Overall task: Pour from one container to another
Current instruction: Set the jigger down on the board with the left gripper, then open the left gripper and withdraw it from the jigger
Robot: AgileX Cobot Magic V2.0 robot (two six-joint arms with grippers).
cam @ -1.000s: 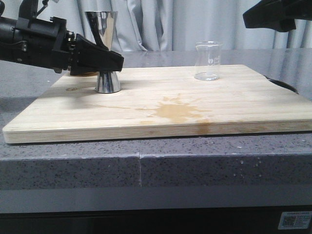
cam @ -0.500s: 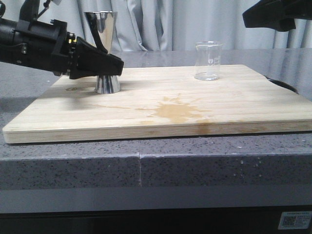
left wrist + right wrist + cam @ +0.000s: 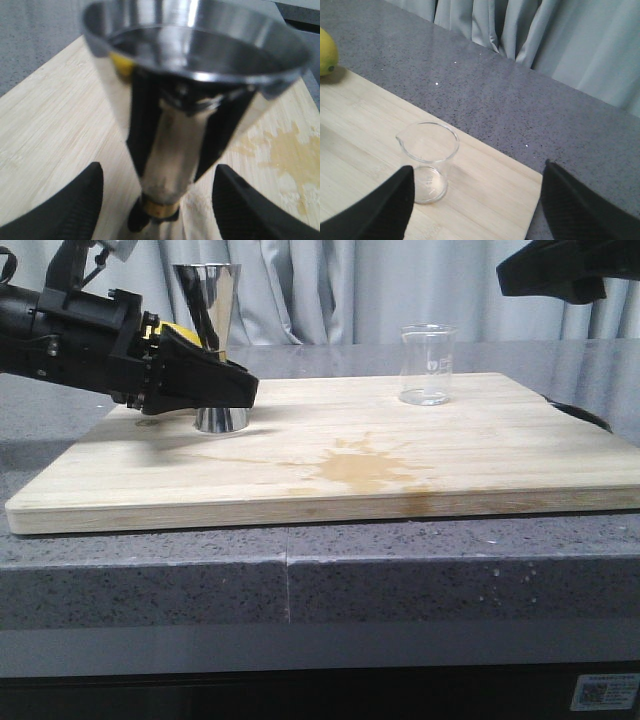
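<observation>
So far no pour is seen. The beaker (image 3: 429,365) stands upright, apparently empty, upper right of centre on the board (image 3: 330,455). The jigger (image 3: 215,345) stands upper left, flanked at the waist by the left gripper (image 3: 225,390), fingers spread, not clamped. The right gripper (image 3: 475,200) is spread high to the right of the beaker, apart. Left: let go, back away.

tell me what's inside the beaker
The beaker looks empty: clear glass, with the board showing through its base. A thin film of liquid cannot be ruled out.
</observation>
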